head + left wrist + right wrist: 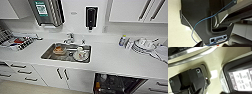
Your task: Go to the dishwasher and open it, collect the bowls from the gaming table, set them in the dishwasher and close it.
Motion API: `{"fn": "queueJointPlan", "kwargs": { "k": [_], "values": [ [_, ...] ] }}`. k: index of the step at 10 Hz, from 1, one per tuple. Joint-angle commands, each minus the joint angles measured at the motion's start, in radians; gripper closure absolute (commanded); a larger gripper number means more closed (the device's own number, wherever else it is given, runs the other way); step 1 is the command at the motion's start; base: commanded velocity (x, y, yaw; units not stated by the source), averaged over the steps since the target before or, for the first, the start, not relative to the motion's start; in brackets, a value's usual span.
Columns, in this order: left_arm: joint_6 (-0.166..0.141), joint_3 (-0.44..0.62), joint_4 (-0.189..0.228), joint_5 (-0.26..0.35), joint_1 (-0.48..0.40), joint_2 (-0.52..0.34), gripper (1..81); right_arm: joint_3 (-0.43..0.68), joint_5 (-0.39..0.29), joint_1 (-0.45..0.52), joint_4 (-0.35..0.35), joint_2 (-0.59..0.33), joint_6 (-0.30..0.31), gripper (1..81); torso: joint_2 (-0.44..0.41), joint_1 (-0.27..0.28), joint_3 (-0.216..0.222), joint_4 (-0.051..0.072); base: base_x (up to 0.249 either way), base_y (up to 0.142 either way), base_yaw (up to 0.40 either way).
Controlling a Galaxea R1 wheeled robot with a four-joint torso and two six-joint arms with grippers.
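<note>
The head camera is looking down on a white counter [107, 58] with a sunken stainless-steel sink [47, 55] that is holding a brown bowl and white crockery. Below the counter at the right, the dishwasher [117, 85] is standing open, showing its dark interior with racks. White plates [143, 46] are sitting stacked on the counter at the far right. Whether either hand is apart or together, I cannot tell from the wrist views.
</note>
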Motion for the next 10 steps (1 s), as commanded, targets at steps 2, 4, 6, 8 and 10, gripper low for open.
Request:
{"fn": "queueJointPlan", "kwargs": {
  "k": [2,4,6,8,10],
  "values": [
    [0.006,-0.005,0.007,0.037,-0.01,-0.011,1.0,-0.199,0.193,-0.179,-0.034,0.247,-0.019,1.0,0.0,0.0,0.0,0.0,0.0,0.0,0.0],
    [0.006,-0.005,0.007,0.037,-0.01,-0.009,1.0,-0.276,0.241,-0.195,-0.046,0.36,-0.019,1.0,0.0,0.0,0.0,0.0,0.0,0.0,0.0],
    [0.017,-0.005,0.007,0.037,-0.01,-0.008,1.0,-0.346,0.239,-0.185,-0.046,0.468,-0.019,1.0,-0.103,0.065,0.0,0.0,0.0,0.0,0.0],
    [0.018,-0.005,0.008,0.037,-0.01,-0.008,1.0,-0.378,0.23,-0.15,-0.046,0.519,-0.017,1.0,-0.141,0.088,0.0,0.0,0.0,0.0,0.0],
    [0.018,-0.005,0.008,0.037,-0.009,-0.009,1.0,-0.372,0.229,-0.106,-0.035,0.54,-0.013,1.0,-0.21,0.131,0.001,0.0,0.0,0.0,0.0]
  ]
}}
